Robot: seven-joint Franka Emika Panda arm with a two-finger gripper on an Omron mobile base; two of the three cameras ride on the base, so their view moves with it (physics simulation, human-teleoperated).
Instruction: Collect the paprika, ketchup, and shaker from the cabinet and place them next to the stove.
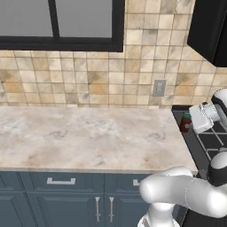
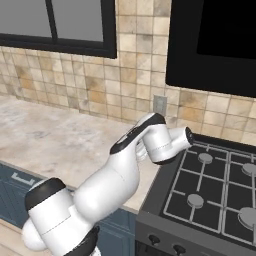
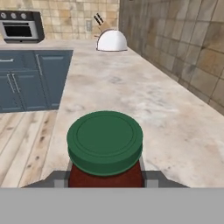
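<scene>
Jar: we have the paprika (image 3: 105, 146) between our jaws, green lid up, low centre of the hand view; in the left base view it sits at the right edge (image 1: 185, 123), by the counter's end.
Gripper (image 1: 189, 124): part closed around the jar; we judge it a firm hold.
Stove (image 2: 210, 195): lower right of the right base view, just beside the counter (image 1: 88, 137).
Done: paprika is out of the cabinet and carried to the stove side.
Left: set the jar down on the counter, then fetch the ketchup and shaker.
Clear: the jar does not touch the counter.
</scene>
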